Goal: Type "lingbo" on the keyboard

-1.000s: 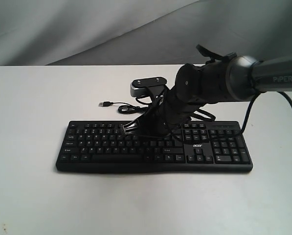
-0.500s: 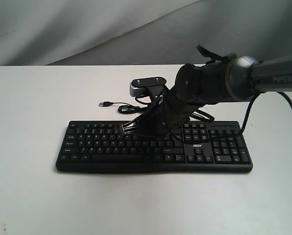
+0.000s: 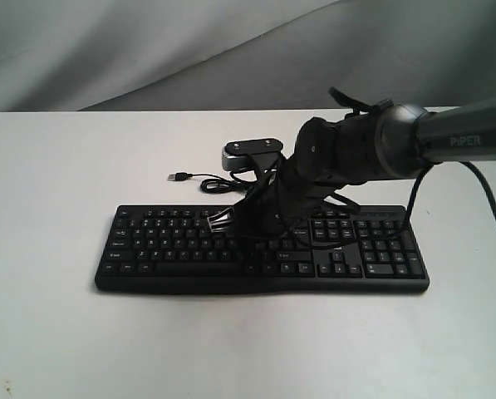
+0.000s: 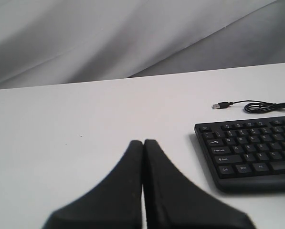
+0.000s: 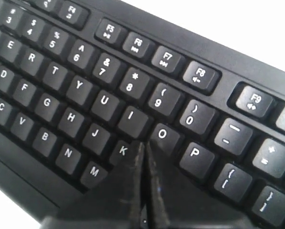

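The black keyboard (image 3: 173,249) lies across the white table, its key legends facing the front edge. My right gripper (image 3: 221,221) is shut and empty, angled down onto the letter keys. In the right wrist view its closed tips (image 5: 143,144) sit between the K and O keys of the keyboard (image 5: 61,90) and cover the key beside K. Whether they press it I cannot tell. My left gripper (image 4: 143,142) is shut, holds nothing and hovers over bare table beside the keyboard's Ctrl-key end (image 4: 249,148). It does not show in the exterior view.
The keyboard's thin black USB cable (image 3: 193,177) lies coiled behind it, plug end loose on the table (image 4: 221,105). The right arm (image 3: 372,150) crosses above the keyboard's back edge. Grey cloth hangs behind the table's back edge.
The right arm has dropped and its shut gripper has come down closer to the letter keys. The keyboard and cable have not moved.
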Motion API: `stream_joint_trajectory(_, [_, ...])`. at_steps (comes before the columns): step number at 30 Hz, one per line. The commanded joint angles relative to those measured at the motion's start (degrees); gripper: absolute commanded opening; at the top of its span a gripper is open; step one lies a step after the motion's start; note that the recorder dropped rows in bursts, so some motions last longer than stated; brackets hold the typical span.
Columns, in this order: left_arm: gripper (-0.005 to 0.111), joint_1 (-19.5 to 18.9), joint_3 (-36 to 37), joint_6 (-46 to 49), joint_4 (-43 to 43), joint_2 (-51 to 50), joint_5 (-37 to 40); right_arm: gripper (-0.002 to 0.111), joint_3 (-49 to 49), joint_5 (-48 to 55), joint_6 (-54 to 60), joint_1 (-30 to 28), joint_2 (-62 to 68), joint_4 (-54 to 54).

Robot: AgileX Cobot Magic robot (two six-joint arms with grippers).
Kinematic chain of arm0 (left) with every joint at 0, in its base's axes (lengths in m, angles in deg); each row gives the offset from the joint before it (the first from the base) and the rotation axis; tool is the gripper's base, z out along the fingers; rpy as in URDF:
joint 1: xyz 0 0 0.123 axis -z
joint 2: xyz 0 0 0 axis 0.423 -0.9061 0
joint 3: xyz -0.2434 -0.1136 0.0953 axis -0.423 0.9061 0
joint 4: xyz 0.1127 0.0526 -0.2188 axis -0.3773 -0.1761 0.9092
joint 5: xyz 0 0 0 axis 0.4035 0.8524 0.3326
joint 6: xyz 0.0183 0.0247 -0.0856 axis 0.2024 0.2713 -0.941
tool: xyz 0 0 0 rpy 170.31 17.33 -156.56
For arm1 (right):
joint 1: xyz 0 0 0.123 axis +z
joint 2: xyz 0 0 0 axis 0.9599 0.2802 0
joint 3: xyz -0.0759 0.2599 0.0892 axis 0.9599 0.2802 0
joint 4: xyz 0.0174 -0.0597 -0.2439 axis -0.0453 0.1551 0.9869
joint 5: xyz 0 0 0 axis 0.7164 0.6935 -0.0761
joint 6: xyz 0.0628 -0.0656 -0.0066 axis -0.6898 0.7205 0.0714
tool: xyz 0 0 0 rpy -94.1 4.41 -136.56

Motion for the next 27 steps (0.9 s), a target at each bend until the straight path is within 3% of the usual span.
stream_joint_trajectory(1, [0.001,-0.1,0.2,-0.2,0.5,0.1,-0.3,0.000,-0.2,-0.7,-0.1,0.0,0.0,-0.2])
stream_joint_trajectory(27, [0.001,-0.1,0.2,-0.2,0.5,0.1,-0.3,0.000,-0.5,-4.6,2.9,0.2,-3.7,-2.8])
